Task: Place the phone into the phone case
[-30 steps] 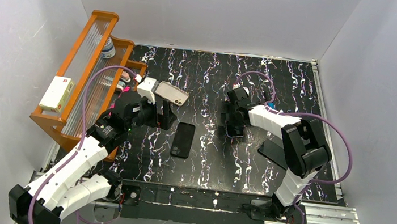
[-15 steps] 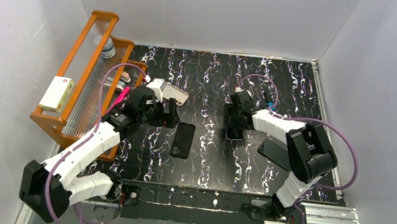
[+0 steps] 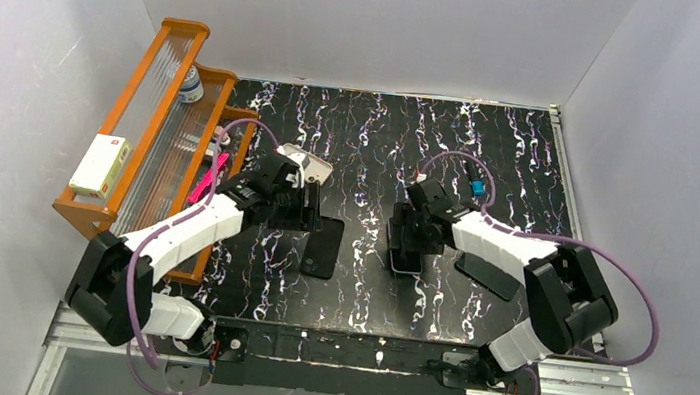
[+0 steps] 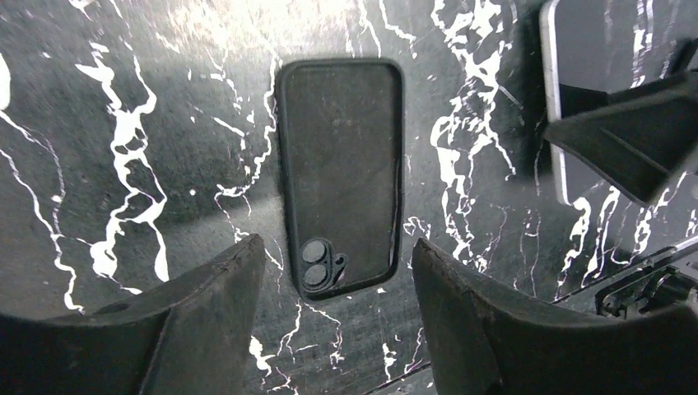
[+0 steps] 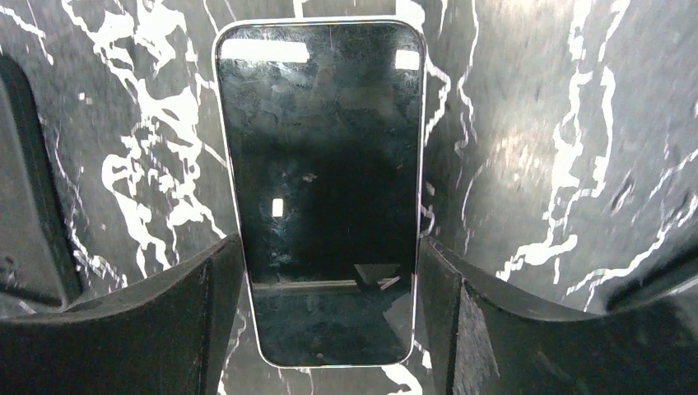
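Observation:
The pale beige phone case (image 3: 315, 167) lies on the mat, partly hidden behind my left wrist. My left gripper (image 3: 309, 215) is open and empty. In its wrist view the gripper (image 4: 337, 247) hovers over the camera end of a flat black slab (image 4: 342, 164). The phone (image 5: 321, 181), screen up with a silver rim, lies on the mat. My right gripper (image 5: 329, 243) has a finger against each long side of it. The phone (image 3: 406, 262) pokes out below the right gripper (image 3: 409, 240) in the top view.
An orange rack (image 3: 147, 132) with a white box (image 3: 99, 165) and a bottle stands at the left. The black slab (image 3: 323, 247) lies mid-mat and another dark slab (image 3: 488, 272) at the right. A blue-capped thing lies on the mat behind the right arm.
My left gripper has swung from beside the beige case toward the right and near side, over the black slab. My right gripper has moved toward the near edge, and the phone has come with it.

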You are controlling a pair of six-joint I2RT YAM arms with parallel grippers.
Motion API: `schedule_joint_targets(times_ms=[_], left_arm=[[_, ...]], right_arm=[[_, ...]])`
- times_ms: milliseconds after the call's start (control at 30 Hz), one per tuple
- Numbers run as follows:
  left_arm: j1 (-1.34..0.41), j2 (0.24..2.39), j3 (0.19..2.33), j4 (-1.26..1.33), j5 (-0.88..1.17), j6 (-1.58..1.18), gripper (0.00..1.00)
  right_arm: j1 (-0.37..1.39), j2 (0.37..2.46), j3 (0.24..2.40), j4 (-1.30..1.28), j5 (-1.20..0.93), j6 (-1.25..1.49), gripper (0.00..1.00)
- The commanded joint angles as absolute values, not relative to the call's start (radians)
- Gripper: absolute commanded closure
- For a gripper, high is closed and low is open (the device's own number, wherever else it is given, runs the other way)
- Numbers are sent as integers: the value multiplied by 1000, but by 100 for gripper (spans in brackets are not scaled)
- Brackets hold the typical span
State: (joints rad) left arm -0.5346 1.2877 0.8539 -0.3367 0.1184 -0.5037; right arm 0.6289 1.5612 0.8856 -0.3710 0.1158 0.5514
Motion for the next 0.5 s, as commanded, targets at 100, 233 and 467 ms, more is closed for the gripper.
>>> schedule_joint_targets(times_ms=[100,233,467], left_arm=[[-578,1348,798,-296,89,-568,41],[-595,1379,753,-246,50,-588,46],[-617,1438,706,-194,38,-610,52]], right_arm=[[644,1408,788,-388,50,637,42],[647,1361,757,-378,32,654,44],[649,1306,735,-375,16,668,45]])
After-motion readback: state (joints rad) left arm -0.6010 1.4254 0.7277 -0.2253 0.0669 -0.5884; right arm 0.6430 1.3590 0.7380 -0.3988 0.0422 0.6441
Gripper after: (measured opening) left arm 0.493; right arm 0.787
